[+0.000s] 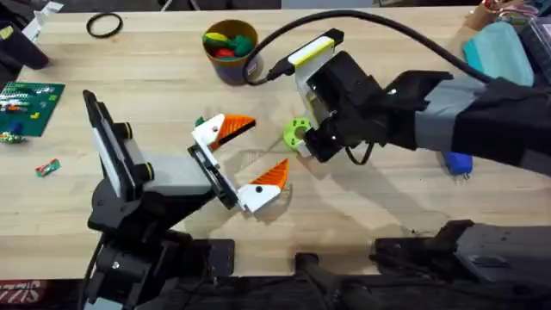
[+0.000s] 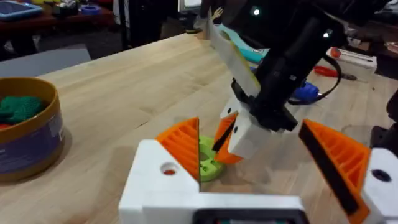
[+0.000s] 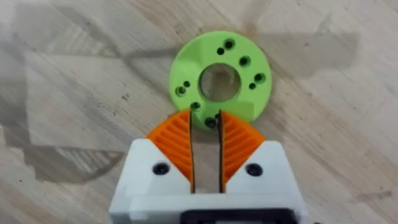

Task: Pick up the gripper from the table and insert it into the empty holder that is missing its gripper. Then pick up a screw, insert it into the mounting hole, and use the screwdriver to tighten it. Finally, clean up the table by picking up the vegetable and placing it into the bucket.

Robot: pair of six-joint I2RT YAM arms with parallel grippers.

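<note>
Overhead: left gripper (image 1: 244, 158) at table centre, white fingers with orange ribbed pads spread wide, nothing between them. Right arm reaches in from 3 o'clock; its gripper is pointed down at the lime-green disc (image 1: 296, 132), which lies just right of the left gripper's far pad. Bucket (image 1: 230, 48), dark blue with yellow rim, stands at 11 o'clock from the disc, holding toy vegetables in red, yellow and green. A blue object (image 1: 459, 163), partly hidden by the right arm, lies at 3 o'clock; whether it is the screwdriver cannot be told.

Left wrist: own orange pads (image 2: 184, 144) stand well apart, released. Between them, farther off, the right gripper (image 2: 229, 142) descends onto the green disc (image 2: 209, 163). Bucket (image 2: 32, 135) at the left edge of the view.

Right wrist: right gripper (image 3: 206, 144) nearly closed, a narrow slit between the pads, their tips at the disc's (image 3: 219, 82) near rim; contact cannot be told. Nothing is gripped.
</note>
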